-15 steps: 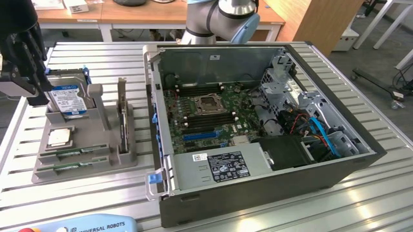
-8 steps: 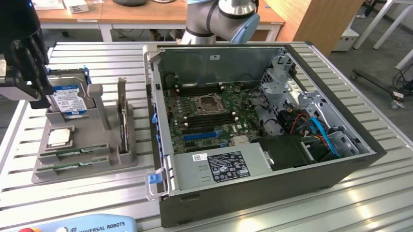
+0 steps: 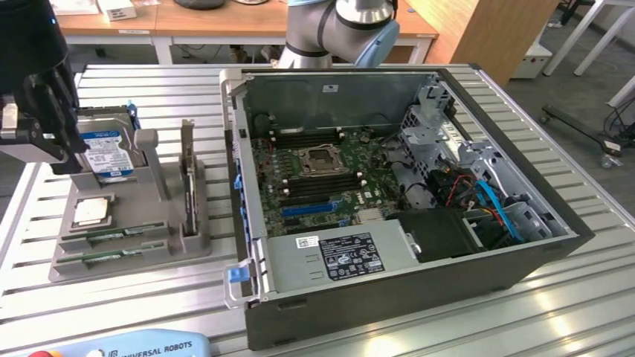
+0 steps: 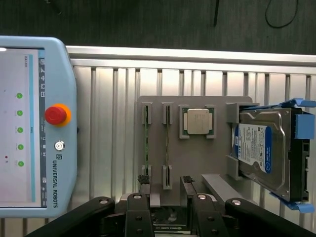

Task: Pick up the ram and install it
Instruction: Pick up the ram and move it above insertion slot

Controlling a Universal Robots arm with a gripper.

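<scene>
Green ram (image 4: 167,143) sits on edge in the grey holder (image 4: 197,158) on the slatted surface (image 4: 108,123), beside its twin (image 4: 146,143), well below the gripper (image 4: 165,181), whose jaws stand apart, roughly straddling its long axis.

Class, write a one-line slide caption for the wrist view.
Open gripper over grey fixture holding two ram sticks, processor and hard drive.
</scene>
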